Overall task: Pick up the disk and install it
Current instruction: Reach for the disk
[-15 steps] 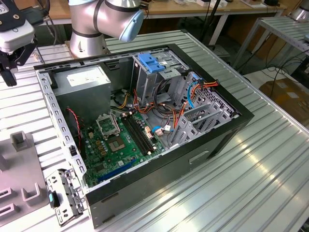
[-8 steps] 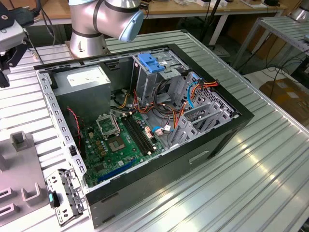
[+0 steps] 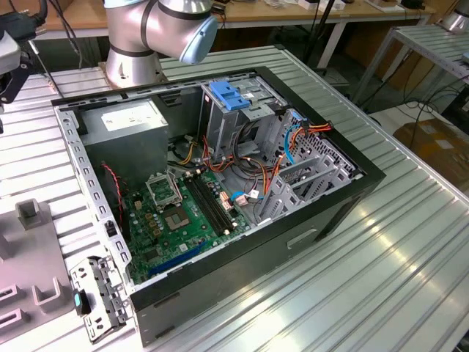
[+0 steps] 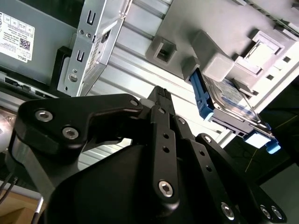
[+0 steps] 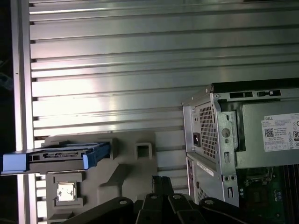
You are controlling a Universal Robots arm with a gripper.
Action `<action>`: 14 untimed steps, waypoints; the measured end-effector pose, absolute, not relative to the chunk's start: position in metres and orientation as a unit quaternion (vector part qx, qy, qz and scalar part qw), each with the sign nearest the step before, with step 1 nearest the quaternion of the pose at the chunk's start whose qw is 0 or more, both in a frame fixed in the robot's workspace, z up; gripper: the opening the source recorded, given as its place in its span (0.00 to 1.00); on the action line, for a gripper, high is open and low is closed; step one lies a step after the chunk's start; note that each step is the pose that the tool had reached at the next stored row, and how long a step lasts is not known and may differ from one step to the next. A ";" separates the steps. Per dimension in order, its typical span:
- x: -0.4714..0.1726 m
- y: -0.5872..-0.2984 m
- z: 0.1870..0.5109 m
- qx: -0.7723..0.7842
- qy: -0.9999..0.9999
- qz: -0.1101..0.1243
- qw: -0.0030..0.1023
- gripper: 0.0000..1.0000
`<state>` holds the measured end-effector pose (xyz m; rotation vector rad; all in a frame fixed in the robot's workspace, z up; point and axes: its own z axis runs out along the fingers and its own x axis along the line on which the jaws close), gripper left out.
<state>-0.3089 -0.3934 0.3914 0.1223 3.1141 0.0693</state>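
Note:
The disk (image 5: 56, 156) is a flat metal drive in a blue plastic carrier. It stands on edge in a slot of a grey moulded fixture (image 5: 117, 177) on the ribbed aluminium table. In the second wrist view the disk (image 4: 224, 100) sits in the same fixture (image 4: 219, 65), its blue frame facing me. My gripper (image 5: 161, 179) is shut, with nothing held, and hangs above the table between the fixture and the computer case, apart from the disk. In the second wrist view the gripper (image 4: 161, 91) is a black linkage in the foreground.
An open black computer case (image 3: 352, 183) lies on the table, with a motherboard (image 3: 183, 213), a grey power supply box (image 3: 128, 117), loose cables and a drive cage under a light-blue latch plate (image 3: 227, 95). The arm's base (image 3: 135, 44) stands behind it. The case's rear corner (image 5: 210, 140) is close beside the gripper.

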 end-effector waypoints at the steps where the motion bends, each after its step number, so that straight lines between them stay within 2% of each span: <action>1: -0.311 -0.393 0.391 0.039 0.999 0.022 0.012 0.11; 14: -0.329 -0.393 0.391 0.040 0.999 0.022 0.012 0.11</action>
